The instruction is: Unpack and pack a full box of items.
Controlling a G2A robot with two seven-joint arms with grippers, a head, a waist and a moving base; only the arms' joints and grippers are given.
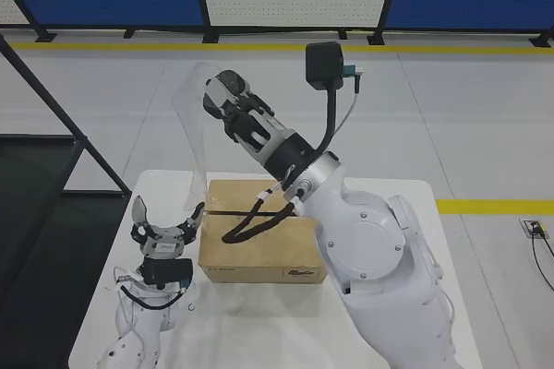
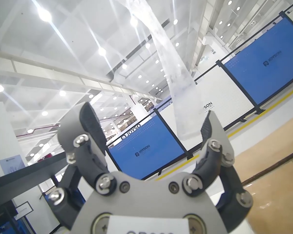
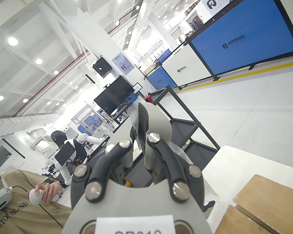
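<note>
A brown cardboard box (image 1: 258,242) stands in the middle of the white tabletop (image 1: 258,323), and its top flaps lie flat. The right gripper (image 1: 227,92) is high above the far side of the box, beyond the tabletop edge, and its fingers (image 3: 146,118) are pressed together on the upper end of a long strip of clear tape (image 1: 190,124). From this pinch the strip hangs down in a loose curve toward the far left corner of the box; I cannot tell if its lower end is stuck there. The left gripper (image 1: 169,218) is well above the tabletop, just beside the left side of the box and not touching it. Its fingers (image 2: 91,125) are spread wide and hold nothing. In the left wrist view the tape (image 2: 172,59) rises past the fingertip (image 2: 207,125) that is nearer the box (image 2: 271,171), apart from the other fingertip. In the right wrist view the box (image 3: 258,196) lies below the gripper (image 3: 140,116).
</note>
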